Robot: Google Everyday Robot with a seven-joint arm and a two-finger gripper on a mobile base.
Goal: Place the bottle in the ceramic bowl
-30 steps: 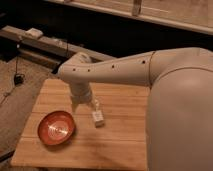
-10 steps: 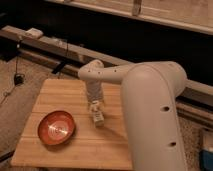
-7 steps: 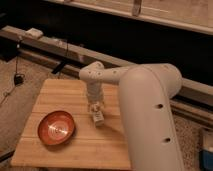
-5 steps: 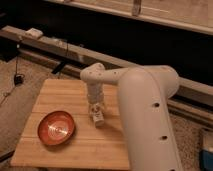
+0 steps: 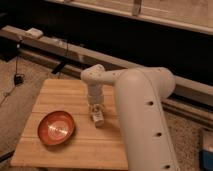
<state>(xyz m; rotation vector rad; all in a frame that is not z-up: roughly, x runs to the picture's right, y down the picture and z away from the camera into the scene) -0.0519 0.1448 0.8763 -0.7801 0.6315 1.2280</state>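
The small whitish bottle [image 5: 98,118] stands on the wooden table [image 5: 60,92], to the right of the ceramic bowl [image 5: 56,128]. The bowl is round, orange-red inside with a dark rim, and holds nothing. My gripper [image 5: 95,106] points straight down from the white arm [image 5: 140,100] and sits right on top of the bottle, hiding its upper part. Whether it touches the bottle does not show. Roughly a bottle's length of bare wood separates the bottle and the bowl's rim.
The table's right side lies under my large white arm. Behind the table a long dark ledge [image 5: 55,47] carries cables and a small white box [image 5: 34,33]. Speckled floor [image 5: 20,100] surrounds the table on the left.
Since three seconds ago the arm's bulk has swung from the right to the lower right. The gripper has come down onto the bottle. Bottle and bowl have stayed in place.
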